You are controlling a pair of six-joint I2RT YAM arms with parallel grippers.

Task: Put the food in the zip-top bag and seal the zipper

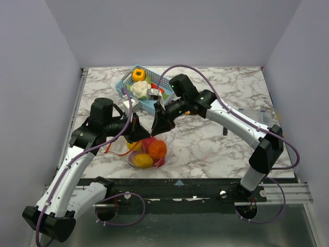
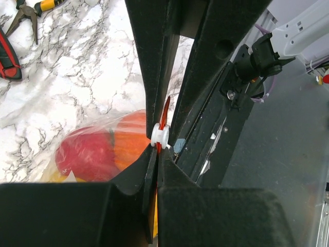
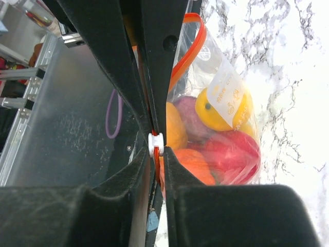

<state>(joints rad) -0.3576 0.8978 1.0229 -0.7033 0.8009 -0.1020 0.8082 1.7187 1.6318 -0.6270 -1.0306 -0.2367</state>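
- L gripper (image 2: pixel 159 135): we see jaws pinching thin red-orange zipper strip (image 2: pixel 164 114).
- R gripper (image 3: pixel 156 144): jaws pinch same strip.
- Clear crinkly plastic bag (image 3: pixel 226 87) w/ toy fruits (image 3: pixel 231 154) inside, on marble surface (image 3: pixel 288 62).

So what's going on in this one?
Both arms are working on the bag, which sits near the front of the table with food already inside. The left gripper and right gripper meet tip to tip, each pinched on the zipper at its white slider. How much is sealed can't be told. Other toys sit in the basket behind.
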